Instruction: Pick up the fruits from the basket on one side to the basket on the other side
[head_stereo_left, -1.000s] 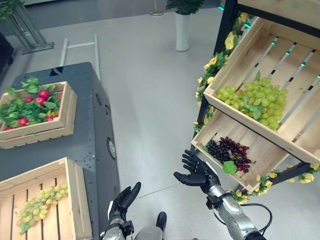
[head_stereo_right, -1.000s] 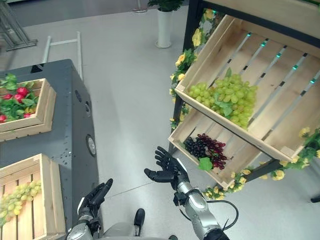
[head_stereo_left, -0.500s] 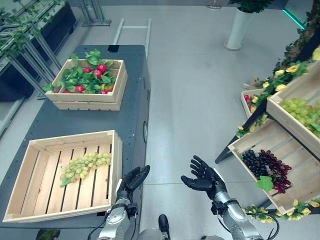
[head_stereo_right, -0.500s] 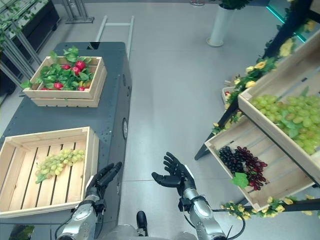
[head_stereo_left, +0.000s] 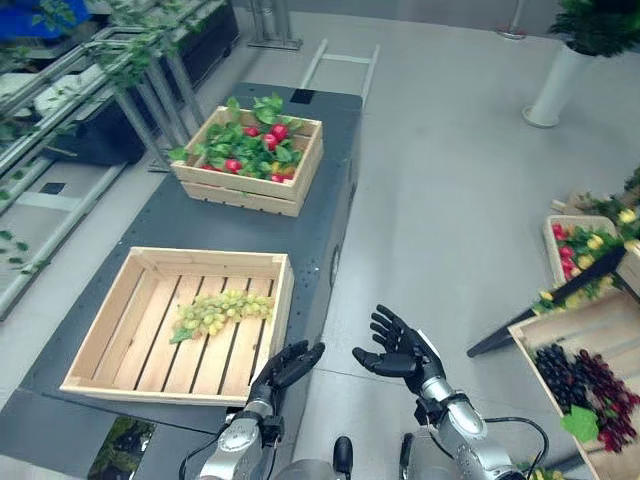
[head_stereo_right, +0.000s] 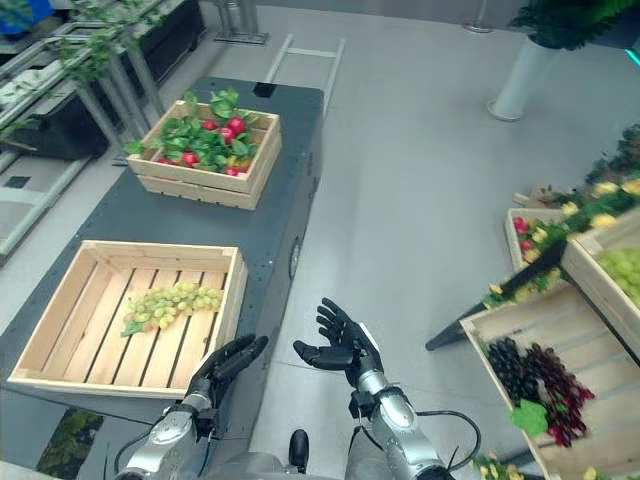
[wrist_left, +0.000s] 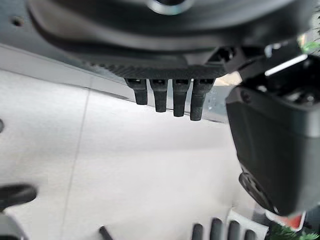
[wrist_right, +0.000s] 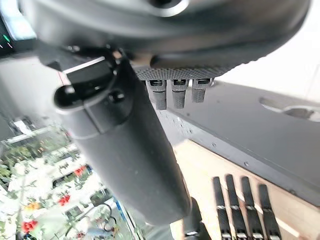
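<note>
One green grape bunch (head_stereo_left: 221, 311) in near crate (head_stereo_left: 105, 325)

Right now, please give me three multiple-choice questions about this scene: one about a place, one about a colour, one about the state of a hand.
1. Where does the bunch of green grapes on the grey table lie?
A. In the near wooden crate
B. In the far wooden crate
C. On the floor

2. What colour are the grapes in the low crate on the robot's right?
A. Yellow
B. White
C. Dark purple and red

3. How is the right hand?
A. Closed on a bunch of grapes
B. Open, holding nothing
C. Pressing on the table

Answers:
1 A: the green bunch rests on the slats of the near crate.
2 C: that bunch is dark, with a green leaf beside it.
3 B: its fingers are spread in the air above the floor.
</note>
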